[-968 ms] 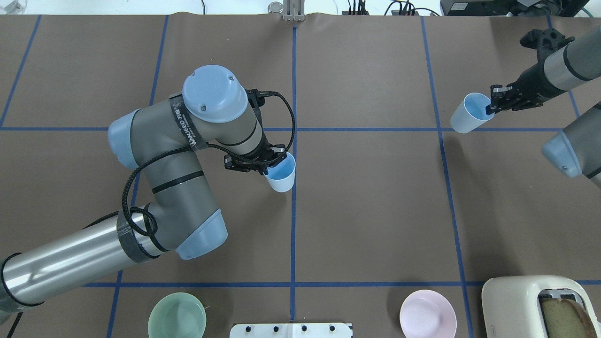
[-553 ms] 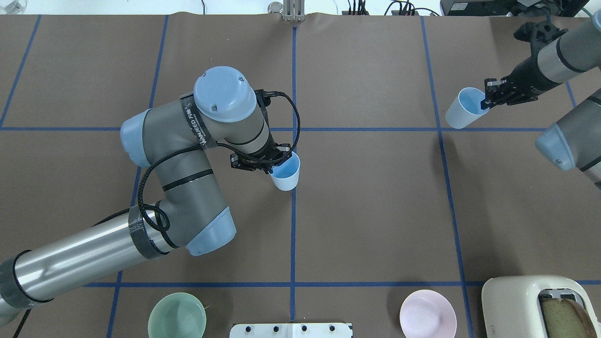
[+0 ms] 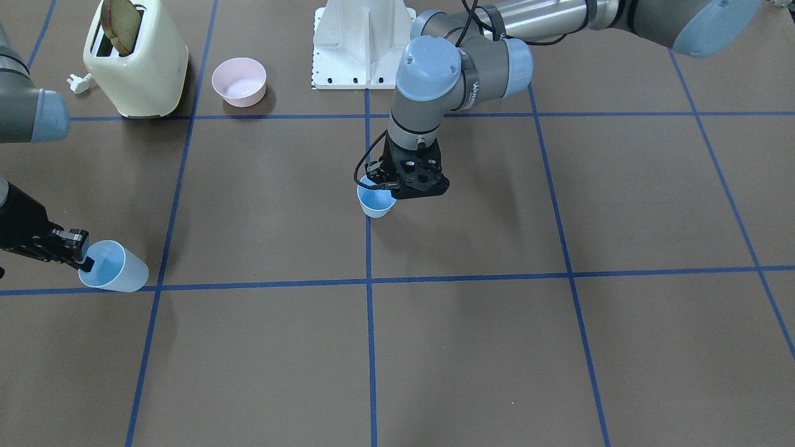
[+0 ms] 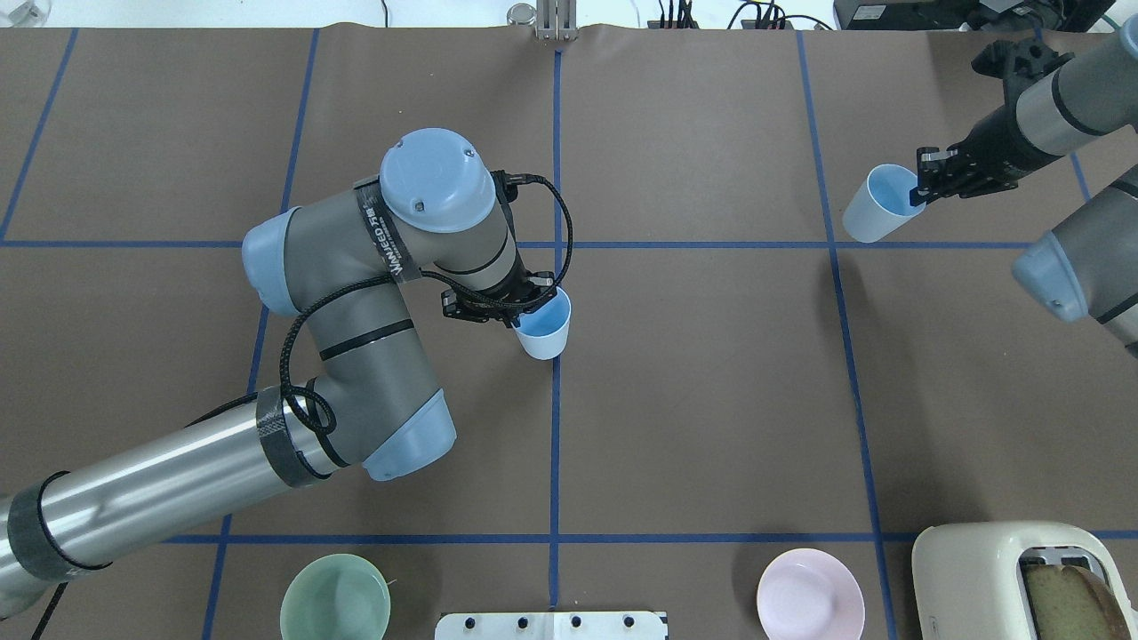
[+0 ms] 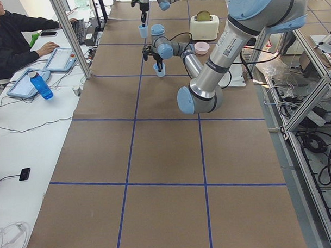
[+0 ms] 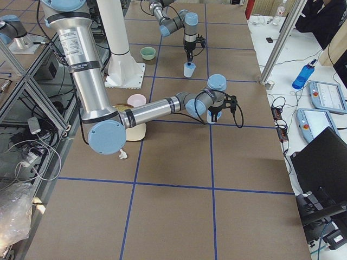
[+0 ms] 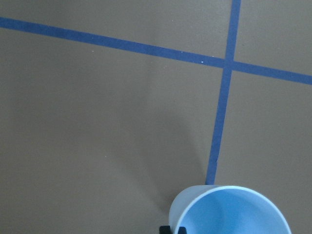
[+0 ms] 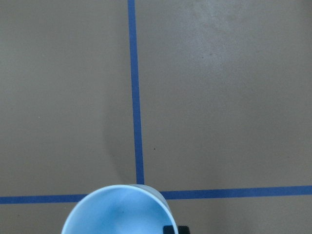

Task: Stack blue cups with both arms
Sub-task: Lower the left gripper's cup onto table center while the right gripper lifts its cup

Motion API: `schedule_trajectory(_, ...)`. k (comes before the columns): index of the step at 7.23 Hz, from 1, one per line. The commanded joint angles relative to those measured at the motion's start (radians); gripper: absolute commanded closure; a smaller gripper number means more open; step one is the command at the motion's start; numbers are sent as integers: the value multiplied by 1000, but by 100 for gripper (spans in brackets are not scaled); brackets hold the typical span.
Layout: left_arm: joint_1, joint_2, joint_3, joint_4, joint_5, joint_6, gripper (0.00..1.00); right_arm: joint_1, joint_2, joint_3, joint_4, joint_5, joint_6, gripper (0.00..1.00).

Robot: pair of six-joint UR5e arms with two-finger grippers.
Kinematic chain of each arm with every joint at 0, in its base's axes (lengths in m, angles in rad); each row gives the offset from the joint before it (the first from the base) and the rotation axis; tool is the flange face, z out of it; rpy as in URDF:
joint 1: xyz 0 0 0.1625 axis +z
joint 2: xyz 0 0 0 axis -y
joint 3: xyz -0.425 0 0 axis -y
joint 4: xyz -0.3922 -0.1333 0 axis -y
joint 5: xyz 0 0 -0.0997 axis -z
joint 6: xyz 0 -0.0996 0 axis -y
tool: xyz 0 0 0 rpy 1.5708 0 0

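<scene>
Two grips to log. Mid-table, I see the black two-finger left gripper (image 4: 532, 305) pinching the rim of an upright small pale blue tapered plastic cup (image 4: 544, 333) at the central blue tape line (image 4: 555, 444); can't tell if its base touches the brown table (image 4: 711, 400). Far right, the black right gripper (image 4: 921, 190) pinches the rim of a matching blue cup (image 4: 867, 216), tilted, well apart from the first. Near edge: round green bowl (image 4: 335, 604), round pink bowl (image 4: 810, 597), cream toaster (image 4: 978, 569).

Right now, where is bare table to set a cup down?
Free: the squares between the left arm's cup and the right arm's cup, and the operator-side row. Crowded: the robot-side edge, with green bowl, pedestal, pink bowl and toaster.
</scene>
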Motion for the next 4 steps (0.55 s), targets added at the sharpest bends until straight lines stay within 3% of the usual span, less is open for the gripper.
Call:
schedule_trajectory(1, 7, 0, 7, -25, 13, 0, 100, 0, -1, 0, 0, -2, 0, 100)
schedule_trajectory(4, 11, 2, 21, -40, 15, 2, 100, -2, -1, -1, 0, -4, 0, 100)
